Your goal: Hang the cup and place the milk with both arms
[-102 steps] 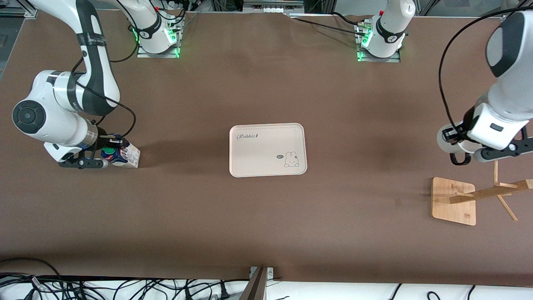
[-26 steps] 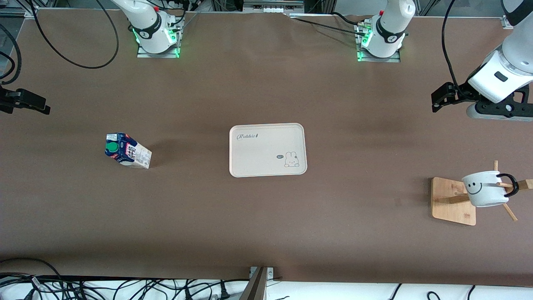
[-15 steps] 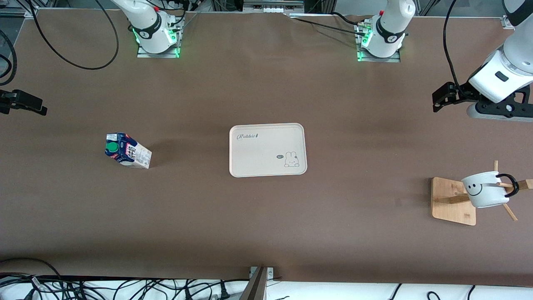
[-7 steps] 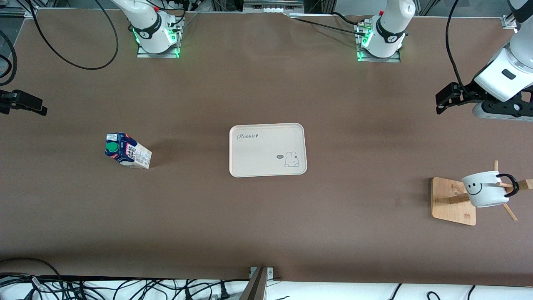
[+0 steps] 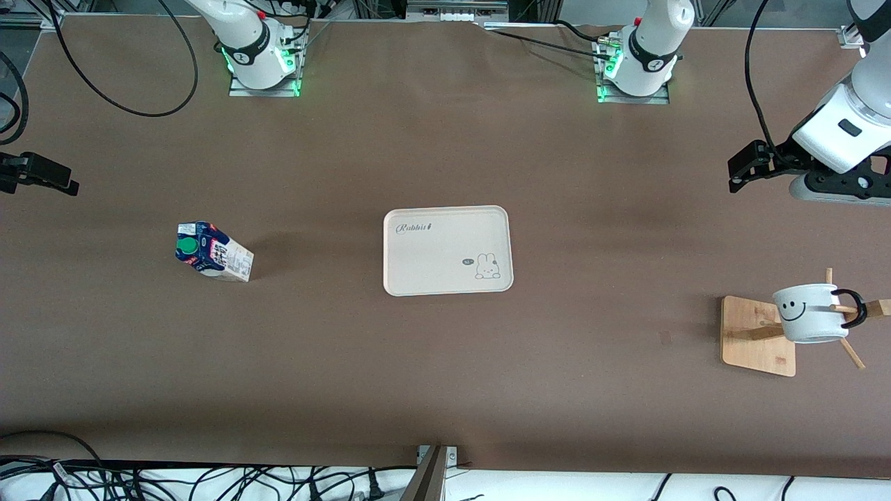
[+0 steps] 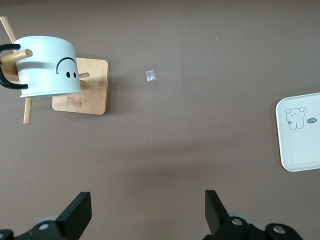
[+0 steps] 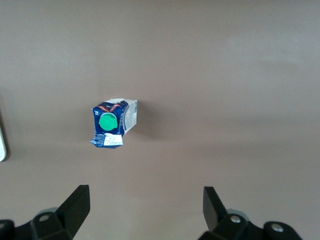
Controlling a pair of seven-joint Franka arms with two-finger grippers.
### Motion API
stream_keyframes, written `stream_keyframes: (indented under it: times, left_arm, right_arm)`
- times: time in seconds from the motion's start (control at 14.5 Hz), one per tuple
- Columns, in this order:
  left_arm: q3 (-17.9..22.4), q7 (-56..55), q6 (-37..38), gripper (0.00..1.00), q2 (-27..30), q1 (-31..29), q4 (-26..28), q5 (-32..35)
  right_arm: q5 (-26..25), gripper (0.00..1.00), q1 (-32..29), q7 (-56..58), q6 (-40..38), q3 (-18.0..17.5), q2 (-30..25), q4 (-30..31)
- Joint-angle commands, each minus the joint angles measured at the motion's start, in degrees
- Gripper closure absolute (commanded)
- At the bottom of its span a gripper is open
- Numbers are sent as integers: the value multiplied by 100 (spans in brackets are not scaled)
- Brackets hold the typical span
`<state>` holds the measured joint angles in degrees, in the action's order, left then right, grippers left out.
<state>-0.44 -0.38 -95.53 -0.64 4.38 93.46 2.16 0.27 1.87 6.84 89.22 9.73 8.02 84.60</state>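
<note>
The white cup [image 5: 807, 316] with a smiley face hangs by its black handle on a peg of the wooden rack [image 5: 755, 341] at the left arm's end of the table. It also shows in the left wrist view [image 6: 47, 67]. The milk [image 5: 212, 252] stands upright on the bare table toward the right arm's end, apart from the tray; the right wrist view shows its green cap [image 7: 107, 122]. My left gripper [image 5: 741, 170] is open and empty, raised over the table, away from the rack. My right gripper [image 5: 45, 177] is open and empty at the table's edge, away from the milk.
A cream tray [image 5: 447, 250] with a rabbit drawing lies at the table's middle, nothing on it. A small scrap [image 6: 151, 75] lies on the table near the rack's base [image 6: 82, 87]. Cables run along the table's edge nearest the camera.
Seven seconds ago my right gripper was at the milk and my left gripper was by the rack. Both have let go and drawn back. In the last second my left gripper held still.
</note>
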Motion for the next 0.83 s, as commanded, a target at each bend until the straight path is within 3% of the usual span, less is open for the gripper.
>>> stream_keyframes:
  times: [0.0,0.76]
  left_arm:
    - [9,117,113,0,-94,1,-196,66]
    - [9,117,113,0,-103,1,-214,57]
  right_arm:
    - [123,0,15,-51,-1,-6,77,-146]
    - [105,0,24,10,8,-6,103,-137]
